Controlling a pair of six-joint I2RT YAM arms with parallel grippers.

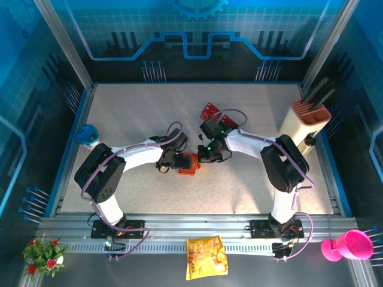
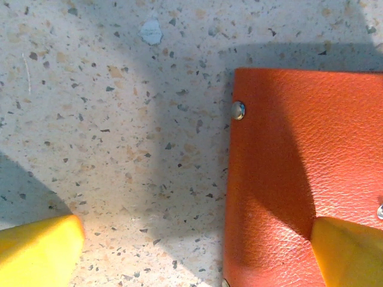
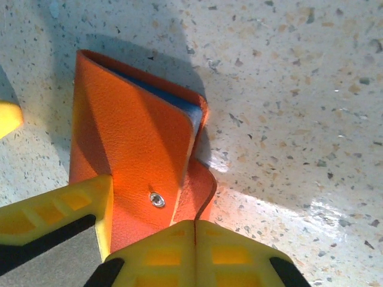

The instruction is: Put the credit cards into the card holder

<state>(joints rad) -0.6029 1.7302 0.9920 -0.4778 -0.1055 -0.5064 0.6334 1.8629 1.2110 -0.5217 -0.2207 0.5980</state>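
**Top view.** Speckled table (image 1: 143,113) inside blue walls. Left arm (image 1: 134,154) and right arm (image 1: 251,143) bolted at the near edge, bent inward, wrists meeting at the table's centre.

**Left gripper** (image 2: 194,230). Spread wide, straddling one straight edge of the wallet (image 1: 188,164). One fingertip (image 2: 42,248) above bare table, the other over orange leather.

**Right gripper** (image 3: 194,230). Closed, yellow pads pressed together along a thin seam. Set right at the lower rim of the wallet's flap. Pinch on that rim: cannot tell.

**Wallet.** Orange, folded, lying flat at the centre of the table between the two grippers. Long axis roughly near-to-far in the top view, though partly hidden there by the grippers. Long axis up-and-down in the right wrist view, slightly tilted. Flap opening toward the right of that view.

**Cards** (image 1: 209,110). Red with dark bands, beyond the right wrist toward the far wall, apart from the wallet. Too small to count.

**Lining** (image 3: 173,98). Blue strip exposed along the flap's upper right edge.

**Stud** (image 3: 157,199). Round, silvery, near the flap's lower corner, just beside the closed pads.
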